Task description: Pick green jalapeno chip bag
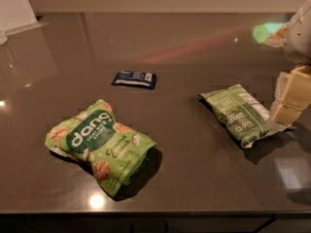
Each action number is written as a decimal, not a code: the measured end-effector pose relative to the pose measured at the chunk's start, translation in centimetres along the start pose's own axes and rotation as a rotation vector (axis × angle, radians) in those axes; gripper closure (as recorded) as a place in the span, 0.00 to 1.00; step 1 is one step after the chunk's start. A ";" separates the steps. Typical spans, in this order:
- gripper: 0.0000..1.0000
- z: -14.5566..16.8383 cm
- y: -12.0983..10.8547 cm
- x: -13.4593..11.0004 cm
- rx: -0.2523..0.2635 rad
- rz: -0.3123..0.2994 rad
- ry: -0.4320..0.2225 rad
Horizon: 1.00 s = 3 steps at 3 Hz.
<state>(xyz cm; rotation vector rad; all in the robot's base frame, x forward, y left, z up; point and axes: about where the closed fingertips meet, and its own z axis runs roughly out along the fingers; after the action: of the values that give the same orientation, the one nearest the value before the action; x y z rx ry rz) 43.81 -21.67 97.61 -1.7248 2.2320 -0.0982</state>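
Observation:
The green jalapeno chip bag point(236, 113) lies flat on the dark countertop at the right. It is olive green with white label panels and a crimped end toward the front right. My gripper point(290, 98) comes in from the right edge of the camera view, its pale yellow tip in view right by the bag's right end. I cannot tell whether it touches the bag. The arm's grey body fills the upper right corner.
A larger puffy bright-green "dang Coconut Crunch" bag point(99, 144) lies at the front left. A small dark-blue wrapper point(134, 78) lies in the middle, farther back. The dark counter point(194, 178) ends at the front edge below; a wall runs along the back.

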 end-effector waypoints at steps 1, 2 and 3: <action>0.00 0.1 0.0 0.0 -0.002 0.003 0.001; 0.00 1.0 -0.1 -0.3 -0.026 0.038 0.018; 0.00 3.2 0.0 -0.2 -0.026 0.120 0.030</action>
<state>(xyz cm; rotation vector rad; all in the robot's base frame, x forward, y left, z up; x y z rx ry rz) 44.82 -21.03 94.65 -1.6076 2.3620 -0.0685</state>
